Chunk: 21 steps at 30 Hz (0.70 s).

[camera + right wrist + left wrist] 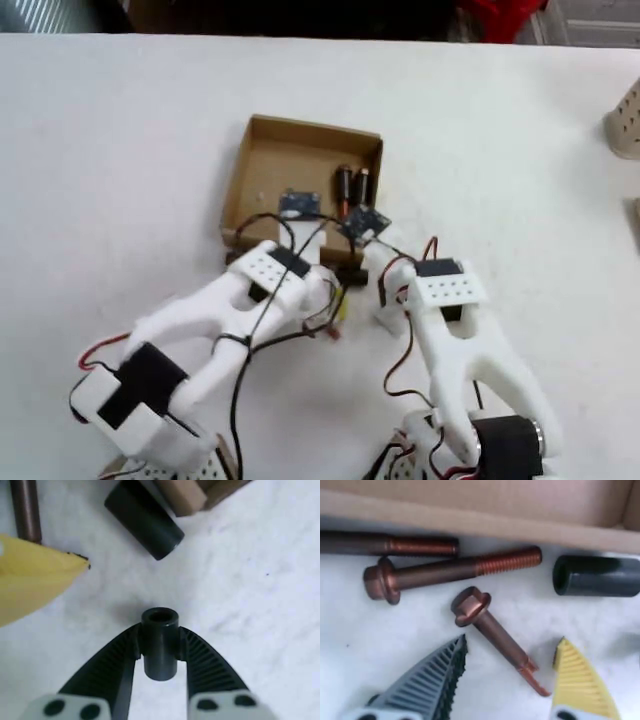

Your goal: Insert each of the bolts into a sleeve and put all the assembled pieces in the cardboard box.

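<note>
- On the left side of the table, the left arm point(200, 320) lies low toward the cardboard box point(285, 160). The left gripper point(511, 642) is spread wide, with its grey and yellow fingers either side of a copper flange bolt point(487, 625) lying flat.
- Just beside the box wall lie a longer bolt point(450, 572), a third bolt point(395, 545) and a lying sleeve point(595, 575), which is black and hollow.
- Inside the box, the assembled pieces point(352, 186) rest near its right wall.
- To the right, the right arm point(460, 340) angles inward and the right gripper point(160, 632) is clamped on an upright black sleeve point(160, 655).

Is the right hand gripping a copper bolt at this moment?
No, the right hand is shut on a black sleeve, whose open end faces the wrist camera.
</note>
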### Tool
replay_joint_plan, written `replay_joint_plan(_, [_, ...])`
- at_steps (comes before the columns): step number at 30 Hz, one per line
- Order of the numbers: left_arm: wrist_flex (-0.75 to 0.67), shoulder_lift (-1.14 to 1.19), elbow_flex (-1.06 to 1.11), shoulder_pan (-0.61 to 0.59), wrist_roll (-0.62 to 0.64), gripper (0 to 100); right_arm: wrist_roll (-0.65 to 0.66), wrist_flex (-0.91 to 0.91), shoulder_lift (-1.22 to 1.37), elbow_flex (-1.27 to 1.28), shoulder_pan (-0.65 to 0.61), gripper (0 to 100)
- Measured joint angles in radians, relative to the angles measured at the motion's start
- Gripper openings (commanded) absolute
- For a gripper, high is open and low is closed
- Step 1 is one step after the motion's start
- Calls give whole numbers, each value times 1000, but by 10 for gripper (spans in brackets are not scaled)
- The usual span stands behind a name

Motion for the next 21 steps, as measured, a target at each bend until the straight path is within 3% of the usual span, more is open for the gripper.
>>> replay_joint_plan(2, [-2,0,0,0,2,20,0,0,0,0,0,16])
replay_joint_plan(15, [2,-14,-8,0,-107,25,0,0,0,0,0,16])
replay_joint_plan(18, [2,-40,14,-3,-132,90,6,0,0,0,0,16])
replay_joint_plan(21, [-6,-64,44,-26,-137,251,18,0,0,0,0,17])
